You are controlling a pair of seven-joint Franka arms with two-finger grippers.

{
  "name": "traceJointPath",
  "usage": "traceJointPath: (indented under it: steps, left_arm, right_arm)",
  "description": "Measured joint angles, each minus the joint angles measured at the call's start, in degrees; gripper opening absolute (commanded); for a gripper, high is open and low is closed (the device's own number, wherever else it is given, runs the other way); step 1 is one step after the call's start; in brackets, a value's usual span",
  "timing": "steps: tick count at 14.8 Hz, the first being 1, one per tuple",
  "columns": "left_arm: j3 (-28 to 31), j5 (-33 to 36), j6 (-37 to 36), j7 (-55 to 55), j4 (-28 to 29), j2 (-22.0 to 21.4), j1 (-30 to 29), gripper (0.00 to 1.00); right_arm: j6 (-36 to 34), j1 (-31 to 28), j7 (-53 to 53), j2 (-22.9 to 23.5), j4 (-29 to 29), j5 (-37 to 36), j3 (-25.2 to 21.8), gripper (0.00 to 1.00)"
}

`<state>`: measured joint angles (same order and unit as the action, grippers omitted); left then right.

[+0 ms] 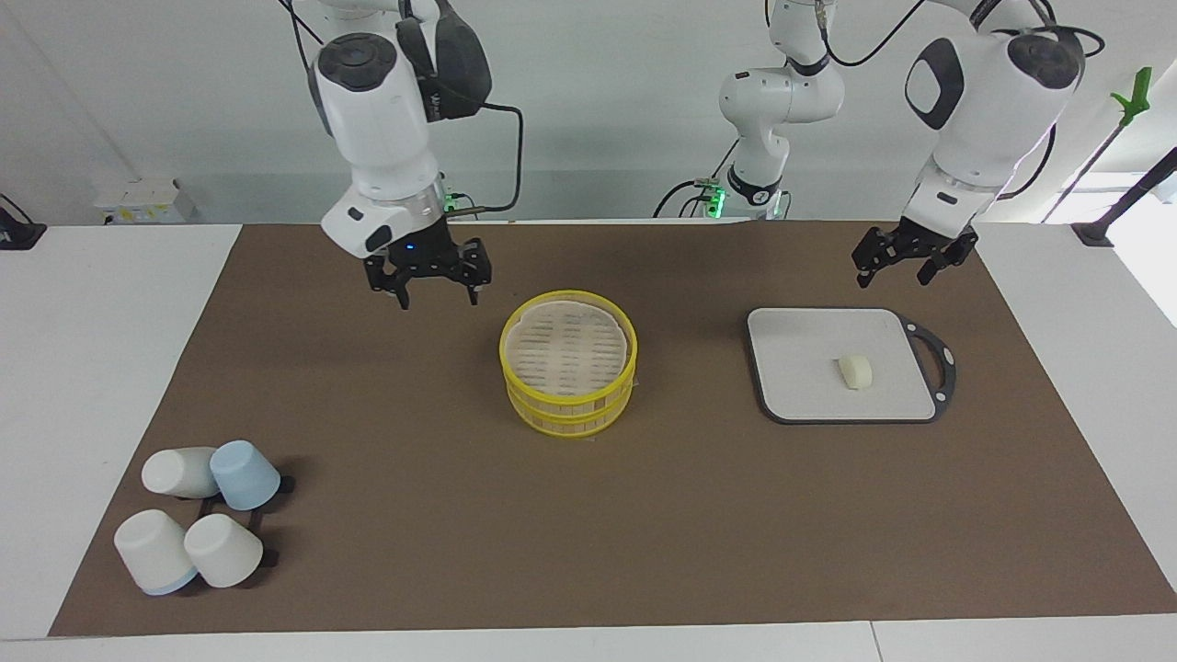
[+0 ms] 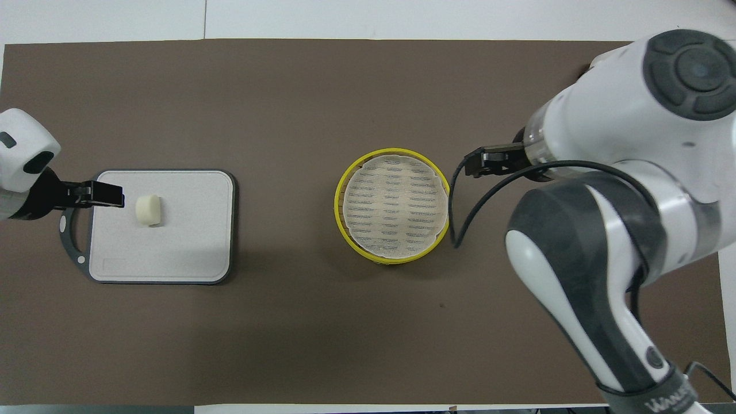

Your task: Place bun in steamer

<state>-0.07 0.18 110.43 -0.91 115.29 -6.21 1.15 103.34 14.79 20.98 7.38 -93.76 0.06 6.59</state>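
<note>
The bun lies on a grey square board toward the left arm's end of the table; it also shows in the overhead view. The steamer stands mid-table as two stacked yellow-rimmed tiers with a pale slatted top. My left gripper is open and empty, up in the air over the board's handle end, apart from the bun. My right gripper is open and empty, raised over the mat beside the steamer, toward the right arm's end.
Several upturned cups, white and pale blue, sit on a black rack at the right arm's end, farther from the robots. In the overhead view the right arm hides them. A brown mat covers the table.
</note>
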Motion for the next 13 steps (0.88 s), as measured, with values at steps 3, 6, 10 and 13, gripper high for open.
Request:
traceJointPath:
  steps: [3, 6, 10, 13]
  left_arm:
    - [0.1, 0.0, 10.7, -0.4, 7.9, 2.0, -1.0, 1.0]
    - [0.1, 0.0, 18.2, -0.4, 10.4, 7.1, -1.0, 1.0]
    - [0.1, 0.0, 23.3, -0.4, 10.3, 12.4, -1.0, 1.0]
    - [0.1, 0.0, 24.2, -0.4, 10.3, 13.5, -1.0, 1.0]
  right_arm:
    - [0.7, 6.5, 9.0, 3.8, 3.4, 0.0, 0.0, 0.98]
    - [1.4, 12.0, 16.5, 8.2, 7.0, 0.0, 0.0, 0.96]
    - [3.7, 15.6, 19.6, 11.5, 8.3, 0.0, -0.2, 0.95]
    - [3.7, 17.4, 22.2, 13.9, 9.6, -0.9, -0.4, 0.95]
